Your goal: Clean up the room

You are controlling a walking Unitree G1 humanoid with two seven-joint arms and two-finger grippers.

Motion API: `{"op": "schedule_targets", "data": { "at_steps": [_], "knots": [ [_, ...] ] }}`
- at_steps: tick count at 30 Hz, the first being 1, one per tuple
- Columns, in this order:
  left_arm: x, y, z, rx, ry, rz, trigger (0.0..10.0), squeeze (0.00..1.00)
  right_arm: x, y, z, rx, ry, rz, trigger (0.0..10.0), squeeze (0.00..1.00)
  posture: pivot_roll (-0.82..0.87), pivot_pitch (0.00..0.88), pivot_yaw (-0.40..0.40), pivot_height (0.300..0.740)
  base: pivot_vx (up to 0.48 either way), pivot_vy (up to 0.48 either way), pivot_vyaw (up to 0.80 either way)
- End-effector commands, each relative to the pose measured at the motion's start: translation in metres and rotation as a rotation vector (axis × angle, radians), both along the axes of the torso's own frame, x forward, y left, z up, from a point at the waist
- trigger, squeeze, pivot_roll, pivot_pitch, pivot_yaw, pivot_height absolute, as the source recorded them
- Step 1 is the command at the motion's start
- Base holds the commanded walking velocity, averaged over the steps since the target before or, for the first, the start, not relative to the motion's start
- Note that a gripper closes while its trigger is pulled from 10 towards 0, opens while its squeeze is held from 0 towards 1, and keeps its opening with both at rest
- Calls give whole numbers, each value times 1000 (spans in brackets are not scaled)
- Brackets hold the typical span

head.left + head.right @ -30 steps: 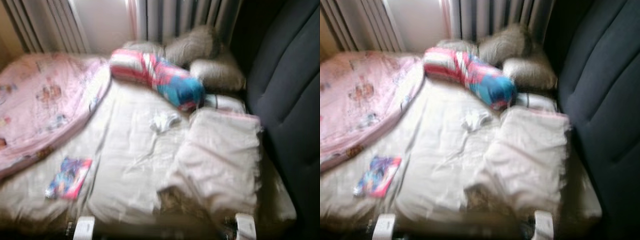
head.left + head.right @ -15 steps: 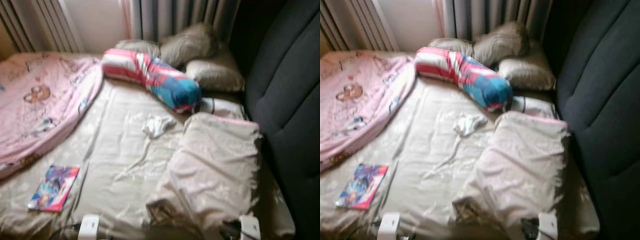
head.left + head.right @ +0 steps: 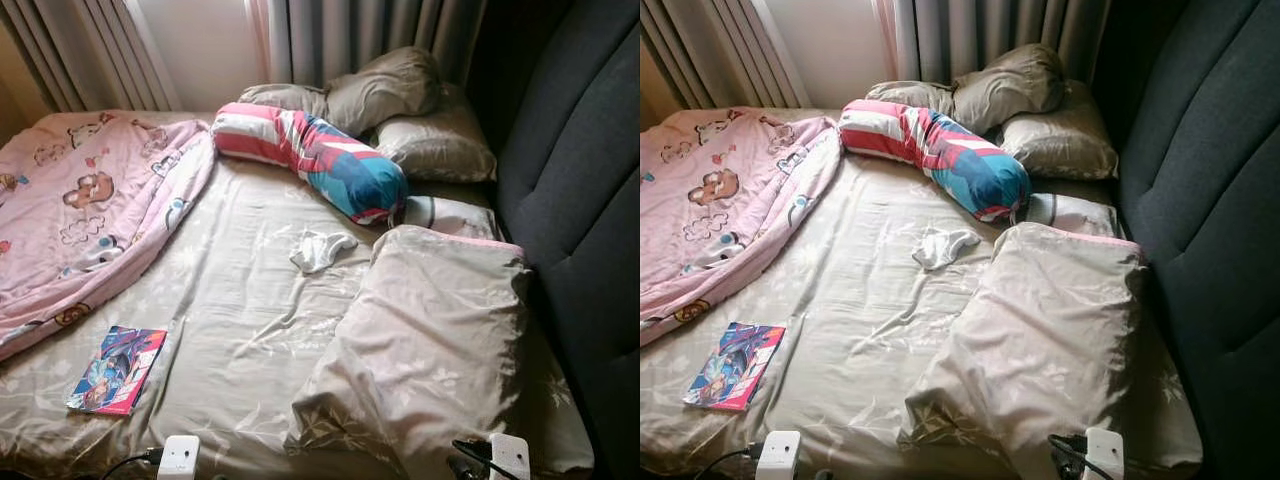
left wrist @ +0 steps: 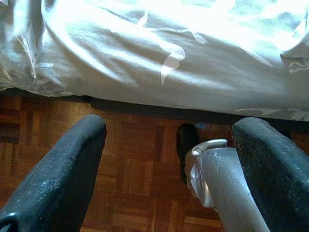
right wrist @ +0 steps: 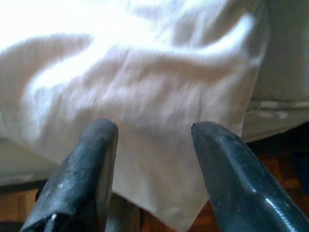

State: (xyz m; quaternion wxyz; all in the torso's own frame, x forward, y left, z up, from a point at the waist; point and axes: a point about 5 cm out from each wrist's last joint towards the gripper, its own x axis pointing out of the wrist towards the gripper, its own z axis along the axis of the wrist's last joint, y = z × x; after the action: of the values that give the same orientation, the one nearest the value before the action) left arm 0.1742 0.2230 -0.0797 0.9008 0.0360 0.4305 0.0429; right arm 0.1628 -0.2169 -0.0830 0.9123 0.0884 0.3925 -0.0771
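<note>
A bed (image 3: 240,330) with a beige leaf-print sheet lies before me. On it are a colourful magazine (image 3: 117,369) near the front left, a small crumpled white cloth (image 3: 320,249) in the middle, and a striped red, white and blue bolster (image 3: 312,158) at the back. A pink cartoon blanket (image 3: 85,210) is bunched on the left. My left gripper (image 4: 164,164) is open, hanging over the parquet floor by the bed's edge. My right gripper (image 5: 154,164) is open too, close to the pale hanging bedding (image 5: 145,82).
A large beige pillow (image 3: 430,350) lies at the front right, with more pillows (image 3: 400,100) at the back. A dark padded headboard (image 3: 580,200) runs along the right. Curtains (image 3: 330,35) hang behind. Two white robot parts (image 3: 178,456) stand at the lower edge.
The camera has steadied and tilted slightly; the picture is sharp now after being blurred. Nothing on the bed has moved.
</note>
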Motion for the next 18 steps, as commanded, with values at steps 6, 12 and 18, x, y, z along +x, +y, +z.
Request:
{"op": "schedule_targets", "data": {
  "at_steps": [6,12,18],
  "knots": [
    [0,1,2,5,-58,12,10000,0,-2,0,1,6,-42,-28,10000,0,119,57,-10,740,0,0,0],
    [0,0,2,-8,-70,19,10000,0,-3,-1,1,8,-47,-32,10000,0,114,57,-10,740,0,0,0],
    [48,-3,30,-1,-247,-23,10000,0,-4,0,-1,8,-21,-28,10000,0,123,56,-12,740,0,0,0]
  ]
}}
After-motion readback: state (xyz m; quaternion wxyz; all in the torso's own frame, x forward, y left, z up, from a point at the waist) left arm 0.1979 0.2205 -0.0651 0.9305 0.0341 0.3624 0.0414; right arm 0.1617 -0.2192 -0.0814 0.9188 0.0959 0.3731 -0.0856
